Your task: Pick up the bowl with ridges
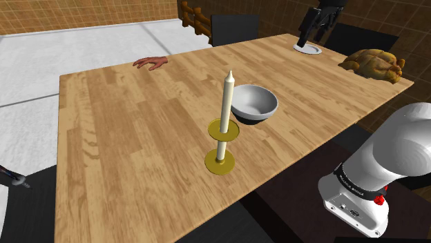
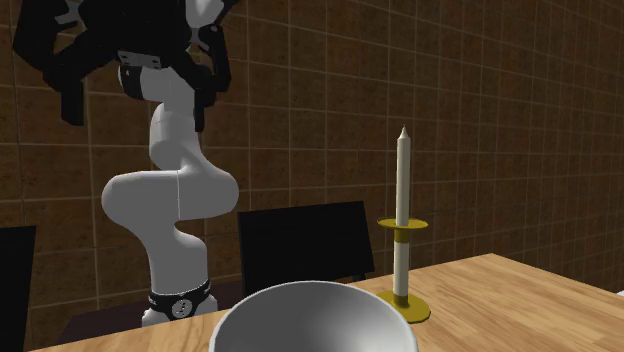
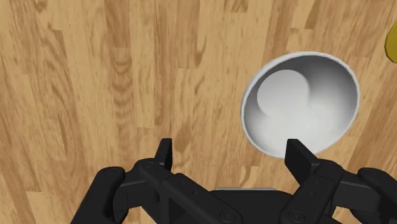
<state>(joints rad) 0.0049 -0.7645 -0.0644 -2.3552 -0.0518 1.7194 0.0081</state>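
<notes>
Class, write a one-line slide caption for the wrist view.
Open black fingers hover over the wooden table, the grey bowl lying off-centre, toward one finger.

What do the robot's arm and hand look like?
The arm is glossy white with rounded segments and dark joints. A black band with white lettering rings its base, a small red mark beside it. The hand is all black, with two blocky fingers.
</notes>
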